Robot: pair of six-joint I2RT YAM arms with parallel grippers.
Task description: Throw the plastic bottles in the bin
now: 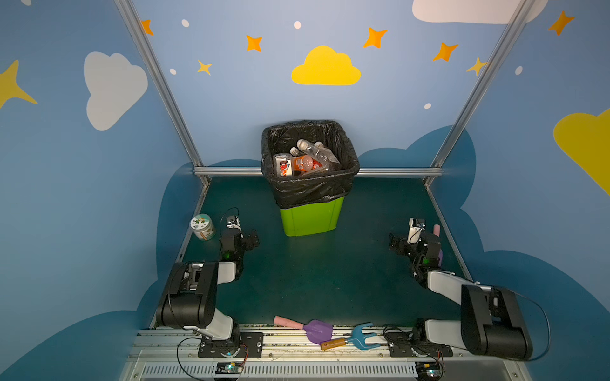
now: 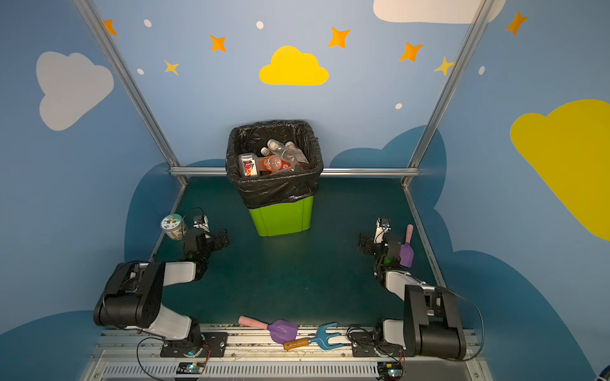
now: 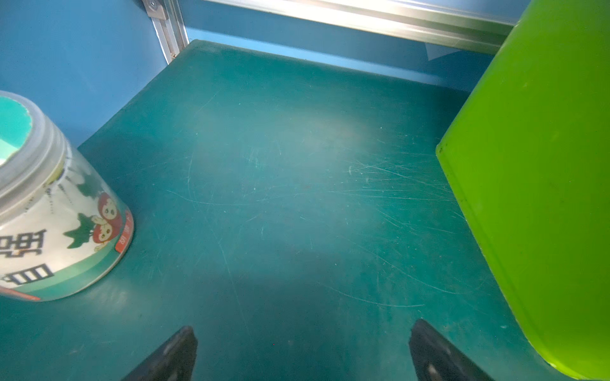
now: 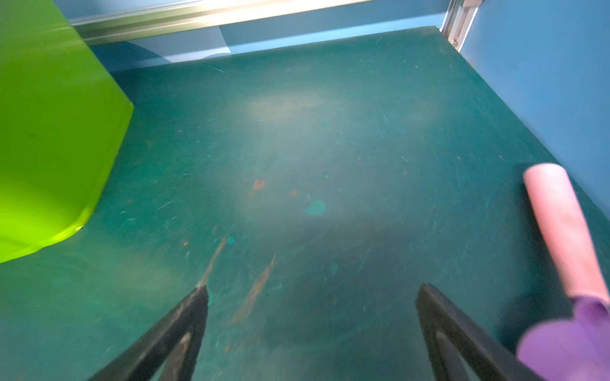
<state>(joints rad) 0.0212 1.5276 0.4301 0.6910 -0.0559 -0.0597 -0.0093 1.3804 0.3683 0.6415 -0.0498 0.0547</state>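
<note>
The lime-green bin [image 1: 310, 216] [image 2: 282, 217], lined with a black bag, stands at the back middle of the green table. Several plastic bottles [image 1: 305, 158] [image 2: 274, 158] lie piled inside it, clear and orange-labelled ones on top. No bottle shows on the table. My left gripper [image 1: 246, 239] [image 2: 218, 238] rests low on the left, open, and the left wrist view [image 3: 303, 333] shows only bare mat between its fingers. On the right, my right gripper [image 1: 401, 244] [image 2: 368, 244] is also open and empty [image 4: 312, 293]. The bin's green wall [image 3: 544, 165] [image 4: 49, 132] edges both wrist views.
A squat jar [image 1: 202, 227] [image 2: 174, 226] [image 3: 56, 214] stands just left of my left gripper by the wall. One purple shovel with a pink handle [image 2: 406, 250] [image 4: 561, 231] lies beside my right gripper. Another shovel [image 1: 317, 330] and a blue fork [image 1: 361, 334] lie at the front edge.
</note>
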